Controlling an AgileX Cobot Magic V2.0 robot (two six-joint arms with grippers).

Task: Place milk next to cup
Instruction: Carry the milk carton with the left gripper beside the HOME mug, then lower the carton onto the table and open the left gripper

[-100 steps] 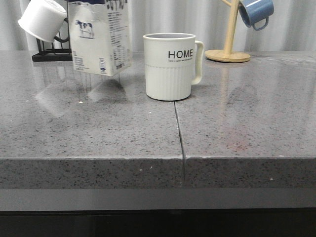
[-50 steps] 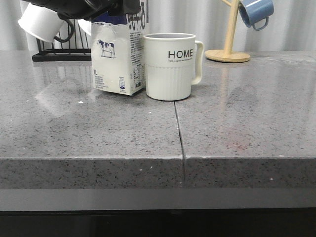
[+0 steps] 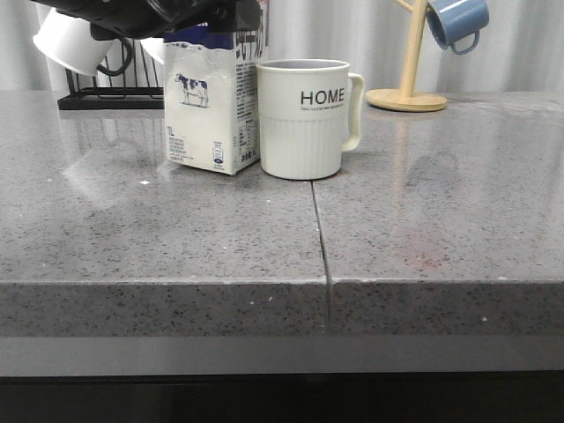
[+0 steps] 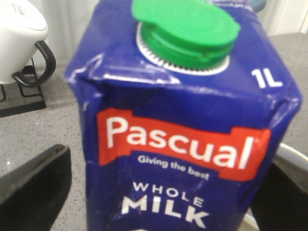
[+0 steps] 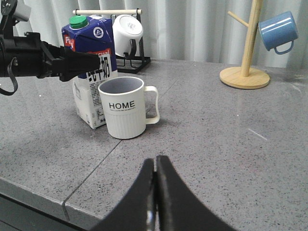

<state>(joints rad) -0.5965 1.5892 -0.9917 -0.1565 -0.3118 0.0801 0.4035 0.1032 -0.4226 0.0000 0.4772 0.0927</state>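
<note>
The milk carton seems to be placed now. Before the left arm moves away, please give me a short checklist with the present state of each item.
1. Milk carton stands upright on the table: ok.
2. Carton is beside the cup, on its side away from the handle: ok.
3. Gap between carton and cup: cannot tell; in the front view they look touching or nearly so.
4. Left gripper around the carton top: ok, fingers on both sides; they are open and not pressing.
5. Right gripper shut, on the near side of the cup, out of the way: ok.
</note>
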